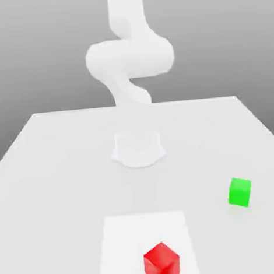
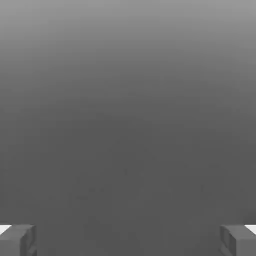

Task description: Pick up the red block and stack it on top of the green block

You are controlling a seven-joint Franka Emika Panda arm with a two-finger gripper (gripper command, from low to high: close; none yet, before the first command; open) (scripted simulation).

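Red block (image 1: 161, 263) sits on the bench (image 1: 60, 169) at six o'clock, green block (image 1: 239, 192) at four, well apart. Looks rigid, light; grip opposite flat faces. Hand view: jaws wide apart, fingertips (image 2: 17, 240) empty.

We count one red block (image 1: 161, 263) and one green block (image 1: 239, 192), so two cubes in all, both on a single white surface (image 1: 60, 169). One brighter square patch (image 1: 122, 240) marks that surface. We see one white arm (image 1: 129, 58) on one round base (image 1: 138, 150), and two fingertips (image 2: 17, 240) of one tool (image 2: 128, 240).
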